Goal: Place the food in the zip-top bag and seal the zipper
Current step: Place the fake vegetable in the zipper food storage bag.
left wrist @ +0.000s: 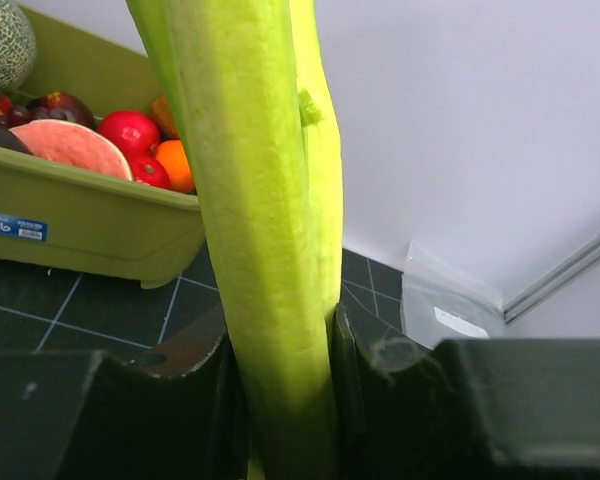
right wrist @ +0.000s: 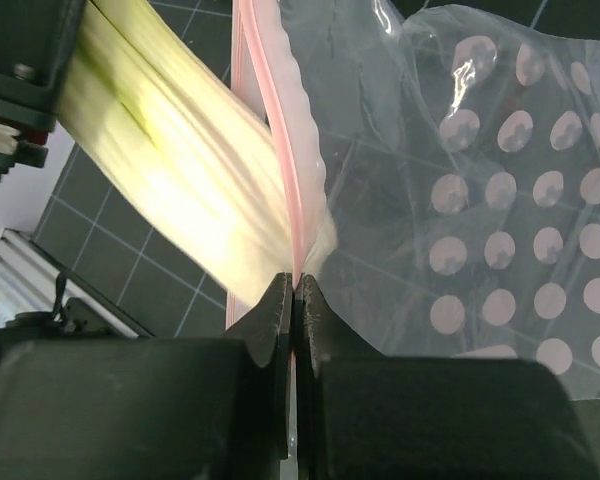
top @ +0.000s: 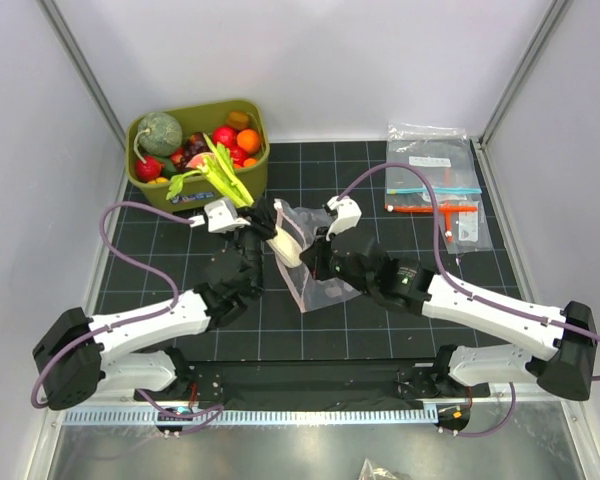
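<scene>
My left gripper (top: 262, 222) is shut on a green-white celery bunch (top: 230, 185) and holds it slanted, its white end at the mouth of the zip-top bag (top: 315, 275). In the left wrist view the celery (left wrist: 270, 230) fills the gap between my fingers. My right gripper (top: 315, 250) is shut on the bag's pinkish zipper strip (right wrist: 280, 150) and holds the mouth edge up. In the right wrist view the celery (right wrist: 180, 180) lies against the strip beside the clear dotted bag wall (right wrist: 500, 200). More food (top: 225, 140) lies in the olive-green bin.
The olive-green bin (top: 185, 195) stands at the back left, close behind the left gripper. Flat clear bags with blue and orange strips (top: 435, 185) lie at the back right. White walls enclose the black gridded mat (top: 160, 260).
</scene>
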You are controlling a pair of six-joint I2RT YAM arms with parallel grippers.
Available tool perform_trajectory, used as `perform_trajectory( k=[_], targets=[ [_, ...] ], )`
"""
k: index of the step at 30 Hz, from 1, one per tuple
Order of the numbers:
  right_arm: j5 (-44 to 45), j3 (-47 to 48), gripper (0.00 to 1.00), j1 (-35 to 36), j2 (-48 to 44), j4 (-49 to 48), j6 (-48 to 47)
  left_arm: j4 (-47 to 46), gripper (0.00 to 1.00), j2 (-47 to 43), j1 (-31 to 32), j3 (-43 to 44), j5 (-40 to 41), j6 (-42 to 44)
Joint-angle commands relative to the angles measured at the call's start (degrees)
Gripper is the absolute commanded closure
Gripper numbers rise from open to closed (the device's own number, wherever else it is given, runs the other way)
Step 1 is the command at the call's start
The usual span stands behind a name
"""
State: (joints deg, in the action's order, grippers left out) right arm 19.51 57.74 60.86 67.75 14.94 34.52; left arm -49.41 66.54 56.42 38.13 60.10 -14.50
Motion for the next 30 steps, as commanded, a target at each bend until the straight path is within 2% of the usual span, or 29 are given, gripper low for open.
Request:
perform_trajectory(
  k=[1,4,8,12,19,21,25,26,30],
  targets=[
    [5.01,2.56,0.99,0.84,-1.91,0.0,-2.09,-7.01,1.0,2.18,0.44,1.51,3.18,2.19],
    [7.29,1.68,0.99,0.93,-4.37,-0.61,-2.88,-9.12,1.0,4.38,0.44,1.69,5.2,5.09],
    [10.64,-0.08,0.99,0.93,-6.66,-1.76,-3.76,-17.8,1.0,9.03,0.53,1.16,5.74,10.19],
    [10.55,0.18,0.99,0.93,-5.52,-1.58,-3.41,-21.16,1.0,8.26,0.53,-1.47,1.45,8.45],
    [0.55,0.19,0.99,-0.04,-0.78,-4.3,0.8,-23.18,1.0,7.1,2.02,-3.24,-3.4,3.6],
    [-3.75,0.18,0.99,-0.65,0.36,-5.27,1.86,-25.72,1.0,8.24,2.81,-3.32,-4.1,7.02],
    [-7.11,-0.69,0.99,-2.76,-0.33,-7.37,5.46,-37.74,1.0,13.15,4.39,-3.94,-7.62,15.89],
    [-7.81,-0.43,0.99,-3.37,-0.68,-7.73,6.6,-39.26,1.0,13.87,4.92,-3.77,-8.49,20.43],
    [-9.74,2.37,0.99,-5.31,-2.09,-7.04,9.15,-39.27,1.0,14.76,5.28,-1.92,-6.66,22.58]
  ],
)
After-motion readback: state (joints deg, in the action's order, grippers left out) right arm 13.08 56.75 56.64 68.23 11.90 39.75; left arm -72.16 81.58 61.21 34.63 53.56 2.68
